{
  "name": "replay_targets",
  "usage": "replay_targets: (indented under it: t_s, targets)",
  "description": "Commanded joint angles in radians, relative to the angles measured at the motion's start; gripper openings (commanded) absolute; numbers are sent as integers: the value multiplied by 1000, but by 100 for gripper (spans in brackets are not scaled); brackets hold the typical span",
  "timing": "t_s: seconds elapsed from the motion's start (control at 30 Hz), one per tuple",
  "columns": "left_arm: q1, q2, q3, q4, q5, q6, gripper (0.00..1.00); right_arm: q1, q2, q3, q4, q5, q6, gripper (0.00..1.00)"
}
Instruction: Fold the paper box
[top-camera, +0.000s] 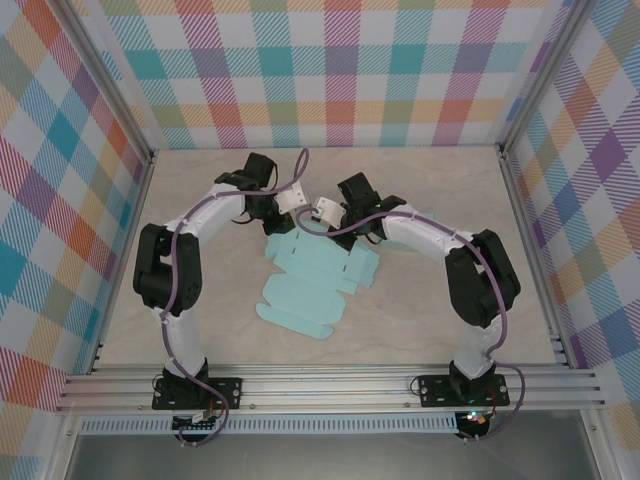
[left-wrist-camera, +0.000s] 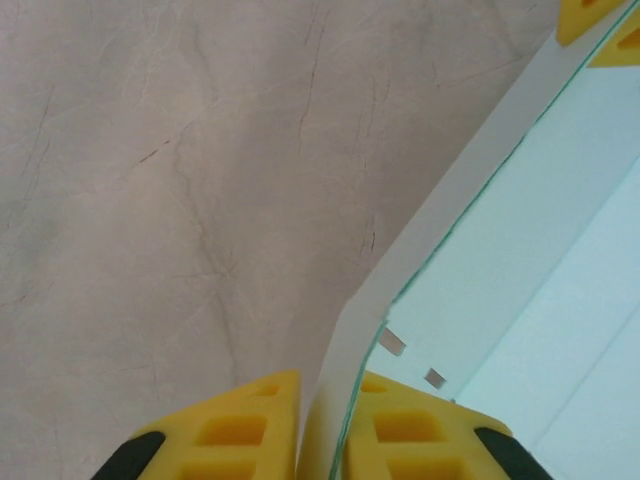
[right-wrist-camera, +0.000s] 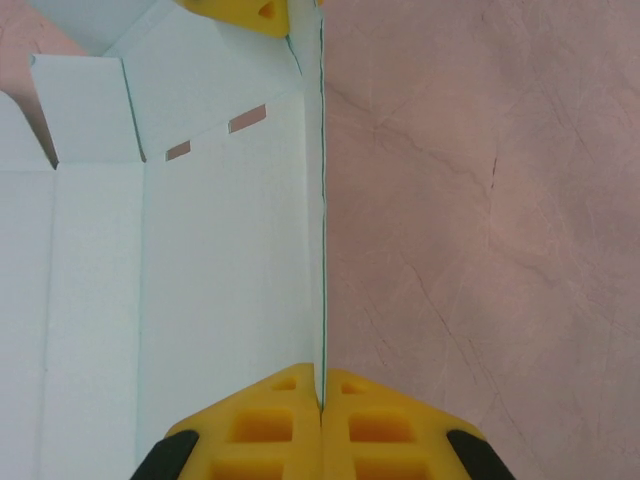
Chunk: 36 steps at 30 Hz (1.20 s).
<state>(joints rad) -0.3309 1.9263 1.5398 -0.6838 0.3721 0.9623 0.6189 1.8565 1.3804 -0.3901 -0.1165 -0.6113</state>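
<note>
Teal paper box (top-camera: 305, 285) lies mostly flat at the middle of the counter (top-camera: 430, 330) | step: standing up its far flap (left-wrist-camera: 450, 190) | left tool (left-wrist-camera: 322, 420) pinches the flap's edge | right tool (right-wrist-camera: 322, 395) pinches the same edge further along | next, by my judgement: open the right tool to let go and close the left one on the flap, without tearing.

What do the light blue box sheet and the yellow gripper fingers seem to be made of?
The box sheet: probably thin matte card; a white cut edge, creases and small slots show. The yellow fingers: likely hard plastic, matte, with moulded square recesses.
</note>
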Motion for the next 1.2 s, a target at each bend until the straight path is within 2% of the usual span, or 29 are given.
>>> replay_targets:
  t_s: [0.0,0.1,0.17,0.27,0.4,0.57,0.67,0.8,0.9,1.17]
  targets:
    - [-27,11,14,-1,-6,-5,12,4,12,26,4,-35,19,0]
    - [-33,-13,-21,68,-35,-34,7,1,6,11,13,-4,40,0]
    - [-37,-31,-49,120,-45,-57,5,-1,1,1,20,15,61,4]
    - [-46,-67,-104,210,-76,-91,1,-10,-28,-26,41,30,109,22]
    - [-61,-121,-175,283,-118,-104,0,-26,-129,-93,89,28,188,37]
    - [-77,-159,-209,298,-162,-120,0,-71,-296,-183,153,5,354,46]
    - [-96,-186,-243,319,-200,-133,0,-125,-403,-224,174,-17,542,56]
    - [-113,-226,-278,344,-240,-188,0,-201,-485,-218,71,-10,807,58]
    - [-130,-271,-316,379,-279,-253,0,-233,-502,-223,-5,-15,939,61]
    - [-174,-352,-336,368,-396,-453,0,-250,-412,-185,-59,-135,993,63]
